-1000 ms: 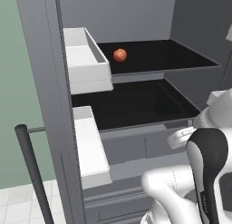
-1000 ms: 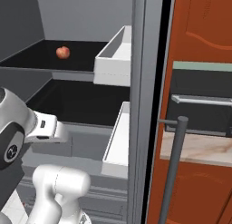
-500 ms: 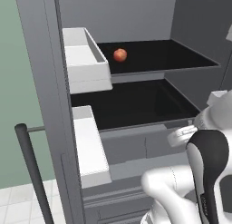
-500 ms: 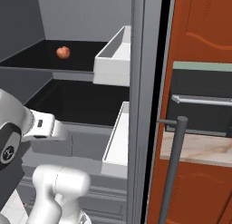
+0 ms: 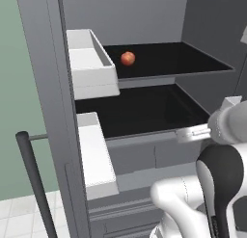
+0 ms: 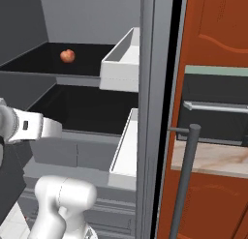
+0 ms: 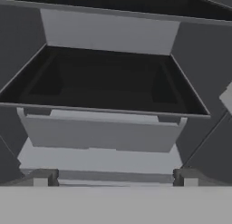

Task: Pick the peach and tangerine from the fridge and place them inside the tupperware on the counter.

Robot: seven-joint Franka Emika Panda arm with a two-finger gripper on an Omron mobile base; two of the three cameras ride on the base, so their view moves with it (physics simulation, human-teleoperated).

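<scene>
Open fridge (image 5: 48, 87), door bins (image 5: 91, 63) at left, the peach (image 5: 128, 58) on its upper black shelf (image 5: 169, 63), well apart from the gripper (image 7: 115, 182), whose fingertips (image 7: 41, 181) stand fully apart, holding nothing. Right base view adds the dark bar handle (image 6: 186, 180), red-brown cabinets (image 6: 213, 39) and counter (image 6: 218, 158)

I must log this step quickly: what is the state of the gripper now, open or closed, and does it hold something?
Gripper: open and holding nothing, facing the grey fridge's black lower shelf.
</scene>
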